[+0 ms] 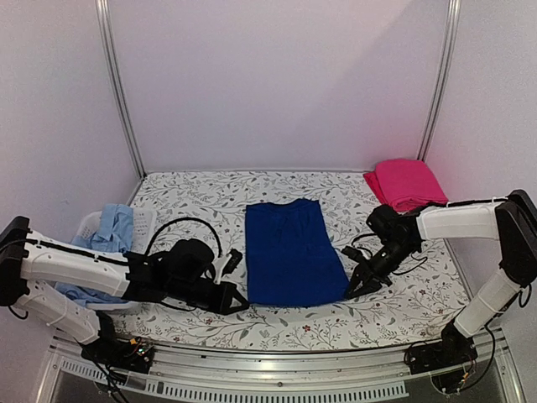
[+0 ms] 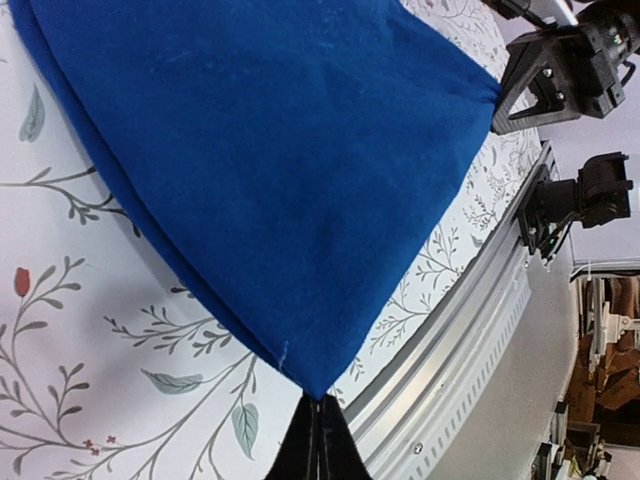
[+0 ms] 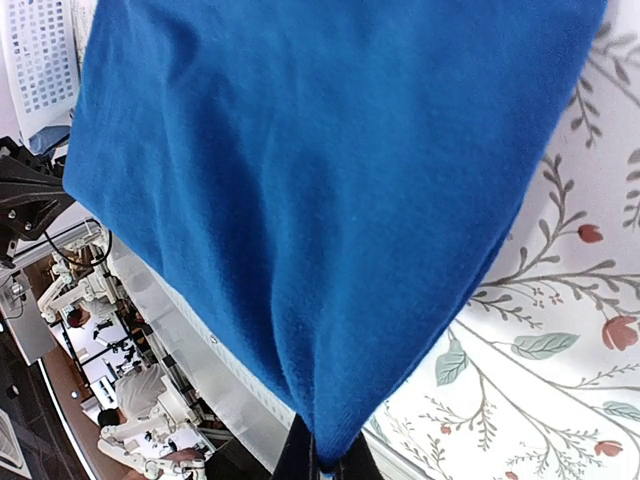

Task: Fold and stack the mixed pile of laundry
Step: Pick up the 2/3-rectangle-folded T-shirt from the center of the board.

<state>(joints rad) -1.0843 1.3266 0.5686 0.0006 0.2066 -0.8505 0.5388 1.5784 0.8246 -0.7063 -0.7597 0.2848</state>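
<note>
A royal-blue shirt point(image 1: 292, 250) lies folded into a long rectangle in the middle of the floral table cover. My left gripper point(image 1: 243, 304) is shut on its near left corner point(image 2: 318, 385). My right gripper point(image 1: 351, 292) is shut on its near right corner point(image 3: 335, 440). In both wrist views the blue cloth runs straight out of the closed black jaws. A folded red-pink garment point(image 1: 404, 183) sits at the far right. A light-blue shirt point(image 1: 112, 228) hangs out of the basket at the left.
The white perforated basket point(image 1: 144, 225) stands at the left edge, partly behind my left arm. The table's metal front rail point(image 1: 277, 359) runs just below both grippers. White booth walls and two metal posts close the back.
</note>
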